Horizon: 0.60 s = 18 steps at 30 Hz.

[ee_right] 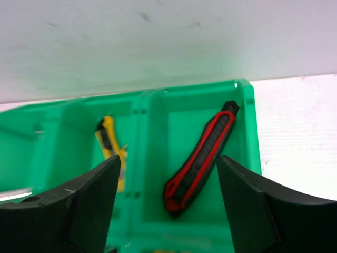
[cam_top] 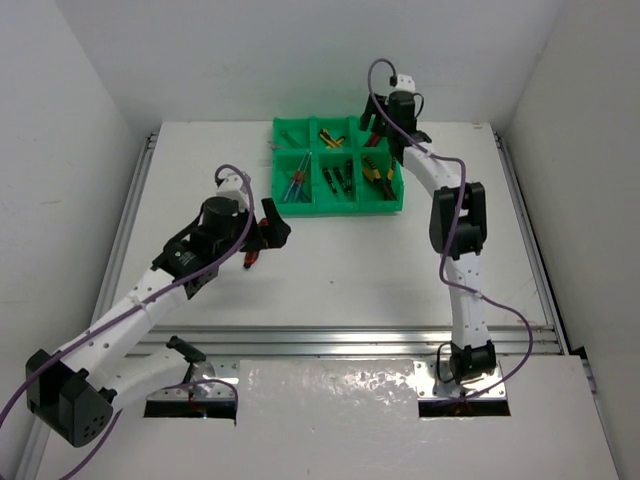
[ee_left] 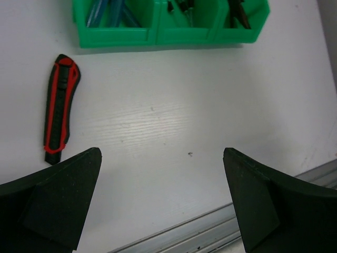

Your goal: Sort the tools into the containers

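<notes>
In the far-right compartment of the tray (ee_right: 253, 138): red-black knife (ee_right: 202, 155) lies free, right gripper (ee_right: 168, 163) jaws released above it
Table (ee_left: 184, 121): second knife (ee_left: 60, 108) left of left gripper (ee_left: 162, 158), jaws wide, empty
Risk: an off-centre grab could skid it away

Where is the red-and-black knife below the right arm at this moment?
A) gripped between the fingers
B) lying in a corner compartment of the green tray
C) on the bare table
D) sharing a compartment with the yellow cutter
B: the knife lies loose inside the corner compartment of the tray, with the open fingers above it.
</notes>
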Each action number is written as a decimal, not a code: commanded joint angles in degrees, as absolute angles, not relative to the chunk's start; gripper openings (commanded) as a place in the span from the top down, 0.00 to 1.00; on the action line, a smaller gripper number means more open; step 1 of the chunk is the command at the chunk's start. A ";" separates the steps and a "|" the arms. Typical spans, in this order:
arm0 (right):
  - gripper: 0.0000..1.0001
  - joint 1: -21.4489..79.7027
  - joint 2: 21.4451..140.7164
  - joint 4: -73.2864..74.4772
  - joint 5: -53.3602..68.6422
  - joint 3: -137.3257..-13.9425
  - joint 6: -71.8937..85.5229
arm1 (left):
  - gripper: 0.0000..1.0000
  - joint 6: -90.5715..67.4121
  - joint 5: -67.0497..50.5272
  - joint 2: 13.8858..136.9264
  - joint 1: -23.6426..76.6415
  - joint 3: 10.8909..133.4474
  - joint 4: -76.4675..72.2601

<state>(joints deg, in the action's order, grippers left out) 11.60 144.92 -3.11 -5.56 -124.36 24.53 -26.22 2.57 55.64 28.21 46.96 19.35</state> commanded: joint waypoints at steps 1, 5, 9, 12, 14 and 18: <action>0.24 12.57 132.30 -3.61 -5.54 -120.51 23.99 | 0.00 -26.37 10.00 57.47 28.13 50.97 20.47; 0.22 12.83 118.08 7.15 3.30 -110.67 26.63 | 0.00 -24.35 7.78 68.24 19.54 54.57 22.76; 0.18 16.50 106.40 19.82 9.31 -103.30 23.13 | 0.01 -19.43 1.41 83.73 13.71 61.22 27.74; 0.01 21.34 95.77 23.54 9.57 -90.91 18.90 | 0.03 -17.84 1.40 95.42 13.54 66.08 29.79; 0.01 23.02 90.29 23.56 11.68 -80.54 19.16 | 0.07 -18.28 1.68 101.65 12.84 67.49 30.59; 0.01 26.18 77.28 16.36 16.69 -64.80 21.62 | 0.22 -19.25 0.70 105.65 12.04 66.63 30.33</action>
<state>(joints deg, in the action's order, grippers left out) 26.33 81.03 17.43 12.64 -70.76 21.12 -19.53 2.68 106.50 12.82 66.65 29.30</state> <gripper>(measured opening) 0.986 0.794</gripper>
